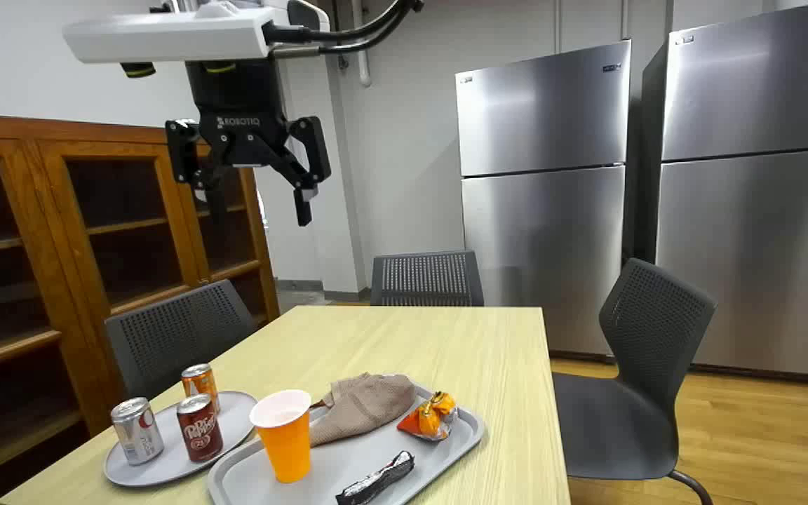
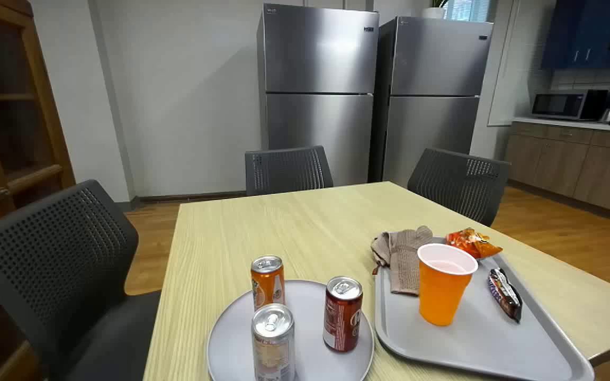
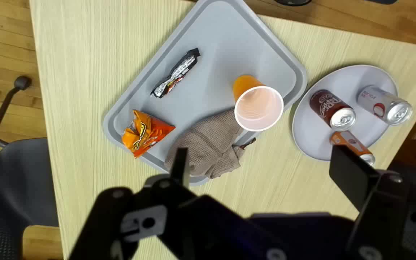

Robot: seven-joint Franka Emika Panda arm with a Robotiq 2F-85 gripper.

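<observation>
Over the table (image 1: 418,344) — splayed gripper (image 1: 259,212)

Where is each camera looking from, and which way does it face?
In an exterior view: camera near the tray, facing across the table toward two refrigerators; the arm and open hand show at upper left.
In an exterior view: camera near the plate, also facing the refrigerators across the table; part of the gripper shows at the upper right edge.
Wrist view: camera on the arm, facing down onto tray and plate; dark fingers show below.
Both exterior views share the refrigerators, orange cup and cans.
</observation>
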